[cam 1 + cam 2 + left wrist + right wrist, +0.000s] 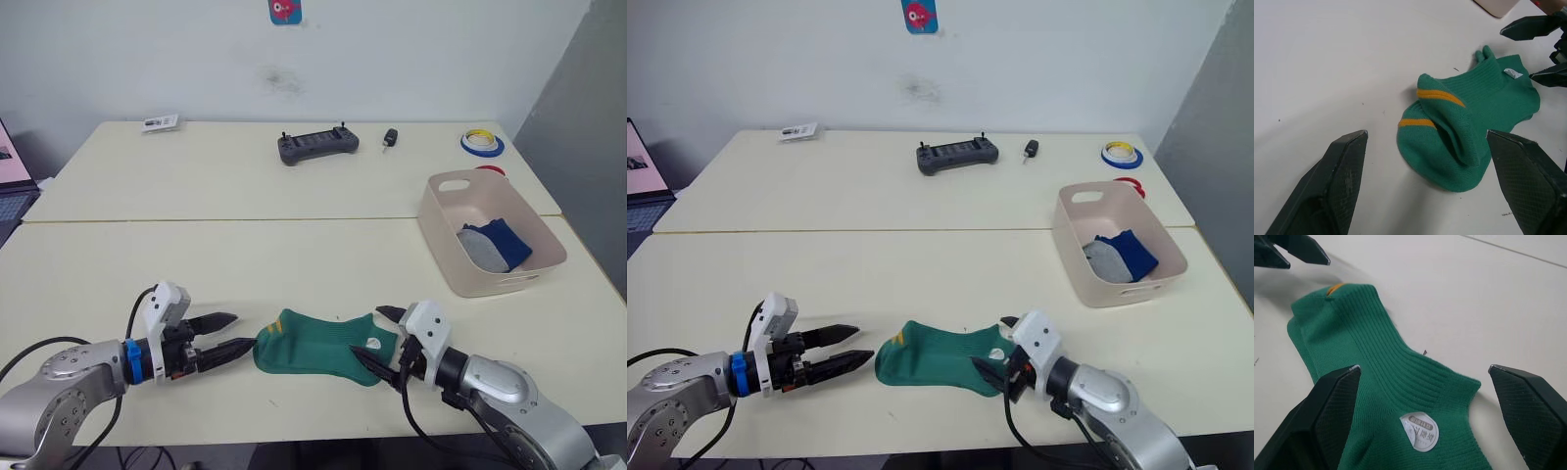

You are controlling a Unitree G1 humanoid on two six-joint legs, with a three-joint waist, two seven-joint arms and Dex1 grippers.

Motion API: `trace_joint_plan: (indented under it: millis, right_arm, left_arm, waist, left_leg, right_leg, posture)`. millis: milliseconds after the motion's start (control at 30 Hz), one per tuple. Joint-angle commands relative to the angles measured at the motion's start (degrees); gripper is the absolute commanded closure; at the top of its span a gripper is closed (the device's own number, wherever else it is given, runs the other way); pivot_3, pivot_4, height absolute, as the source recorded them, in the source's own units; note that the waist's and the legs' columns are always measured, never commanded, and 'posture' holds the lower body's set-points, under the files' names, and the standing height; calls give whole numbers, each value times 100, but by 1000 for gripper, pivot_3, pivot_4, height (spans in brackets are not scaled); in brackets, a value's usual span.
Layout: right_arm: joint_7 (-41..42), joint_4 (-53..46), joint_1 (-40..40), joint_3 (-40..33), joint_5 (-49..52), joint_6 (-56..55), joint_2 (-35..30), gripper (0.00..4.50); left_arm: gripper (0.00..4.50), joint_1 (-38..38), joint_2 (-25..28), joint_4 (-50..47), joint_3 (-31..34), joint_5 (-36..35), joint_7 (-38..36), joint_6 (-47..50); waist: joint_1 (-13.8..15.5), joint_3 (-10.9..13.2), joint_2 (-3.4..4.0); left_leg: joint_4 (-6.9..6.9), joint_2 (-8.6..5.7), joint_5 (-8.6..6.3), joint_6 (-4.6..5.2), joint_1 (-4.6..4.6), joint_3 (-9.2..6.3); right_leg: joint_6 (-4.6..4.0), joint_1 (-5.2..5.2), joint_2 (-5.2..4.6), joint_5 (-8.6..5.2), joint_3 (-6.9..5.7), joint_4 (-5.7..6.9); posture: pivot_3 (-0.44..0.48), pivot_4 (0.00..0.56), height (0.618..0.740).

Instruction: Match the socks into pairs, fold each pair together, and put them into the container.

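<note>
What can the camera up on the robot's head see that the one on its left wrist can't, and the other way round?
The head view takes in the whole table: the pink container with a grey sock and a blue sock inside, a dark controller and tape rolls at the far edge.

The left wrist view shows two yellow stripes at the toe of the green socks.

Both show the green socks lying between the left pincer and right pincer, both open.
</note>
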Motion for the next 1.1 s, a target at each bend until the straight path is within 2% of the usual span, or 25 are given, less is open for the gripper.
trace_joint_plan:
  millis: [33,167,333,400,433,533,700,833,1100]
  right_arm:
    - [126,-190,7,-65,131,-120,37,1262]
    - [159,-156,-113,-25,190,40,117,2708]
    - [174,193,-466,348,-6,230,226,4466]
    - [203,400,-659,573,-127,213,314,4500]
    - [225,498,-755,686,-183,184,352,4500]
    - [295,744,-950,982,-322,188,401,4500]
    - [315,938,-848,1088,-551,204,232,4500]
    - [259,873,-557,792,-581,190,8,4500]
    - [136,857,80,48,-616,31,-343,4500]
  left_arm:
    - [1060,-396,-10,-129,-22,-226,-217,-28]
    - [2311,-765,146,-188,-361,-217,-638,3]
    - [3849,-1304,53,-173,-1202,338,-688,-247]
    - [4417,-1505,-67,38,-1592,761,-601,-471]
    - [4484,-1583,-111,150,-1756,962,-555,-552]
    - [4484,-1637,-90,405,-2061,1426,-527,-747]
    - [4484,-1409,146,512,-2158,1815,-490,-659]
    - [4484,-1073,356,375,-2237,2107,-395,-752]
    - [4484,-880,366,97,-2257,2102,-141,-398]
  waist:
    - [8,0,-1]
    - [9,-1,-1]
    - [7,-1,-1]
    - [7,0,0]
    - [5,0,0]
    - [-8,0,0]
    - [0,0,0]
    - [-1,-6,1]
    - [1,-50,14]
  left_leg:
    - [1,-1,0,0,0,0]
    - [4,-3,0,0,0,1]
    - [4,-2,0,0,1,-1]
    - [4,-3,0,0,1,-1]
    - [5,-4,0,0,0,-1]
    - [6,-4,0,1,0,0]
    - [7,0,-1,2,-4,-4]
    - [6,2,-1,2,3,-3]
    - [6,-4,-1,3,7,-1]
  right_leg:
    - [0,0,0,0,-1,1]
    - [0,2,0,0,0,1]
    - [0,1,7,0,0,5]
    - [0,0,17,0,1,5]
    - [0,-1,30,0,2,5]
    - [-1,-3,34,0,5,6]
    - [-1,-7,35,0,3,6]
    - [-1,0,20,0,3,6]
    - [0,9,20,0,3,4]
  posture:
    - [0,150,740]
    - [0,150,740]
    - [0,150,740]
    - [0,150,740]
    - [0,150,740]
    - [0,150,740]
    - [0,150,740]
    - [0,150,740]
    - [0,150,740]
